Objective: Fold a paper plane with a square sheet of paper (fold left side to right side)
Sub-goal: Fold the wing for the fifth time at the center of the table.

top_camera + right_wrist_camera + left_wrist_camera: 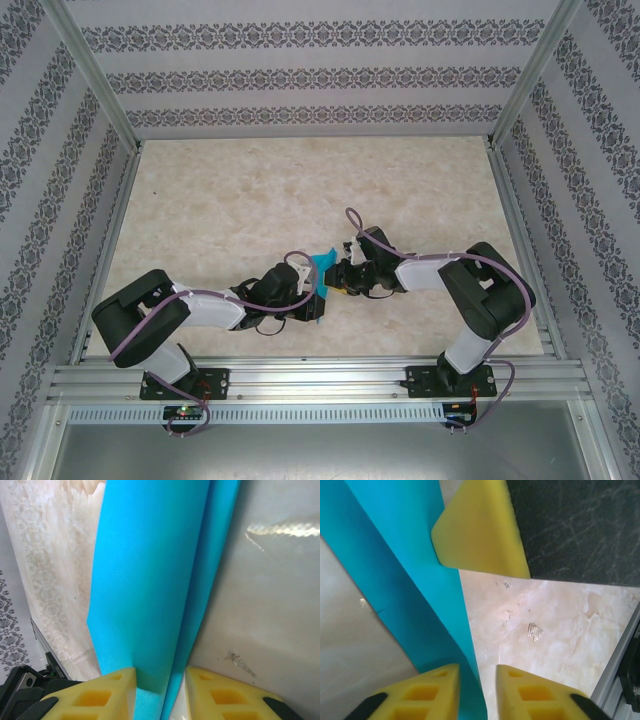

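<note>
I have both arms reaching in from the near edge of the worktop [300,190], and they meet a little way in from the middle of that edge. The sheet of paper [322,265] sits right between them, bright teal and folded along its length. From above it reads as a narrow strip pointing back toward the near edge, with a wider bit at its far end. The left gripper [308,296] comes at it from the left and the right gripper [340,278] from the right, the two almost nose to nose. On the left wrist camera my yellow fingers [437,692] stand apart. The paper runs as a long teal band from the top left down into the gap between them, with a sliver of marbled worktop showing beside the finger on the right of the picture. One yellow finger of the right gripper, its black body behind it, lies over the paper's edge at the top of that view. On the right wrist camera the paper rises as a tall band with one straight crease, its foot in the gap between that gripper's spread fingers. Both pairs straddle the sheet, but I cannot tell whether either pair actually pinches it.
</note>
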